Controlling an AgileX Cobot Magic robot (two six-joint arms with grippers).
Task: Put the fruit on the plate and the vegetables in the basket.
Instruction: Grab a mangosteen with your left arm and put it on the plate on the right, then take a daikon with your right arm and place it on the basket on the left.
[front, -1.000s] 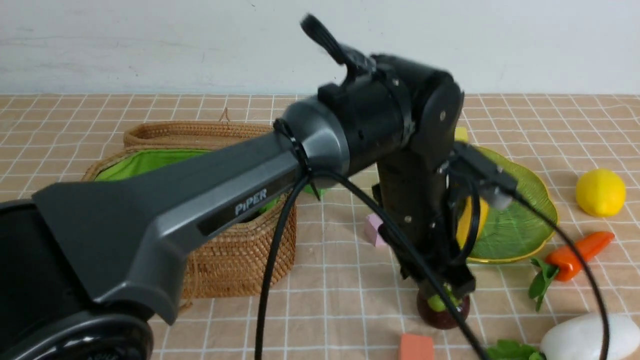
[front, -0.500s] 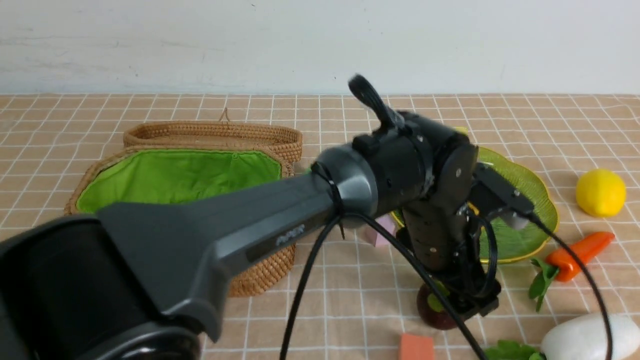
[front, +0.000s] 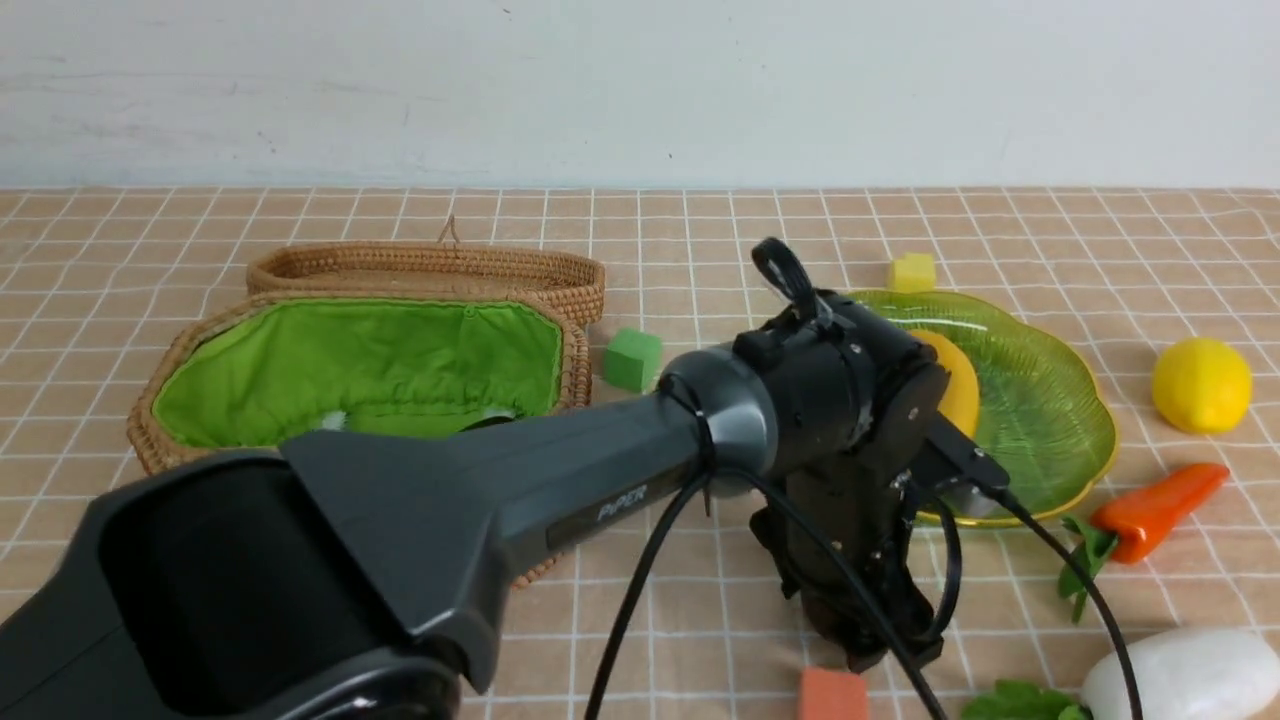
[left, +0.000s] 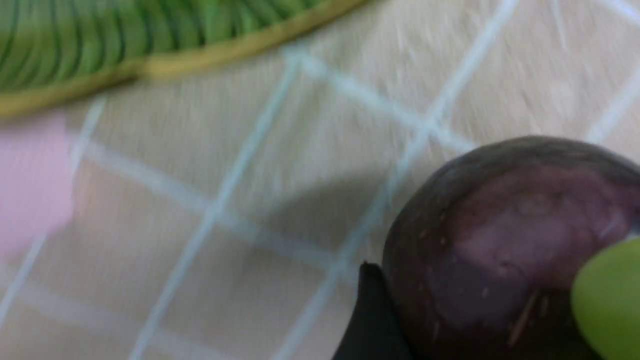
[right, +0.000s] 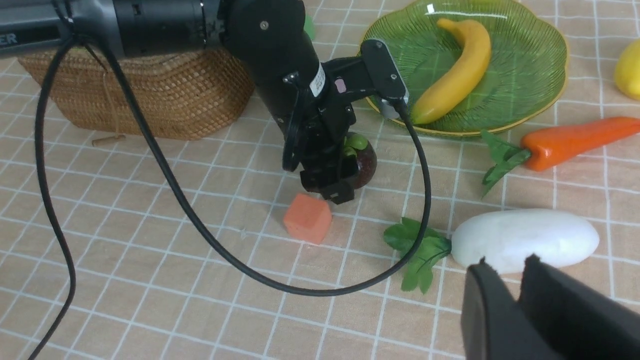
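Yellow and curved, the long banana (right: 467, 65) lies on the wide translucent green glass plate with the gold scalloped rim (right: 540, 60), so we count one fruit as done. The round dark purple mangosteen with the green cap (right: 367, 162) is on the counter, near the plate, and our left gripper (right: 327, 186) is right at it. One finger shows close against the fruit in the left wrist view, but the other is out of sight there, so we cannot tell whether the fruit is grasped or only straddled. We judge the step in hand to be picking it up for the plate.

The round yellow lemon (front: 1201, 385) sits apart from the plate on the counter, so two fruits are left for us to place. Among the vegetables, the orange carrot with green leaves (right: 580, 142) lies beside the plate, and the large white radish with green leaves (right: 525, 237) lies near it; both have yet to go into the big brown wicker basket with the bright green lining (front: 577, 370). Something dark shows at the basket's opening, partly behind our arm; it may be the eggplant, but we cannot confirm that.

Our right gripper (right: 507, 260) has its tips close together high above the counter, with nothing visible between them; we cannot tell whether it is fully clenched.
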